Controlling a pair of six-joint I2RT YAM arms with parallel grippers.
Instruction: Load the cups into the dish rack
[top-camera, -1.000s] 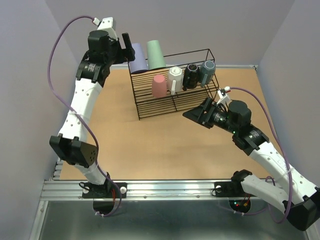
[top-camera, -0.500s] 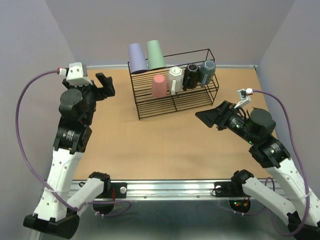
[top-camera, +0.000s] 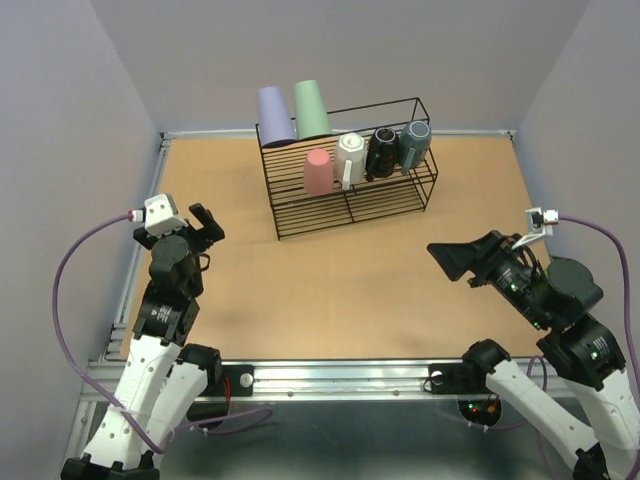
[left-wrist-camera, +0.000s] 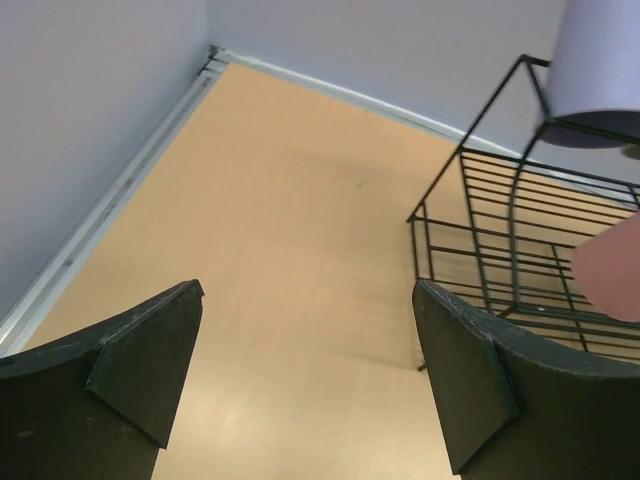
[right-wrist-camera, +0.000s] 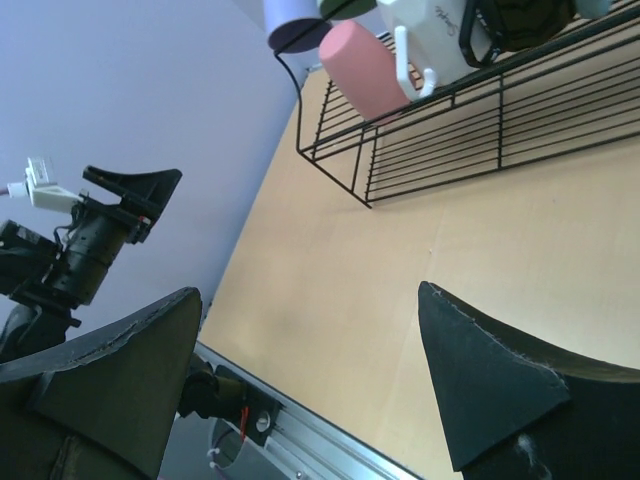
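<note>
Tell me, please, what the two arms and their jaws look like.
The left arm and right arm have white shells with black joints. Each carries a small white block at the wrist, fed by a purple cable. The jaws are broad, matte black wedges.

Black wire dish rack (top-camera: 345, 215), smooth matt cups (top-camera: 318, 172), a smooth wood-look table (top-camera: 330, 290) edged by a dull metal rail (top-camera: 330, 375)

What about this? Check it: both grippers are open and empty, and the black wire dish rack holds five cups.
Wrong count: the black wire dish rack holds six cups, as the top external view shows: lavender tumbler, green tumbler, pink-red tumbler, white mug, black mug, grey-blue mug. The left gripper and right gripper are open and empty.
</note>
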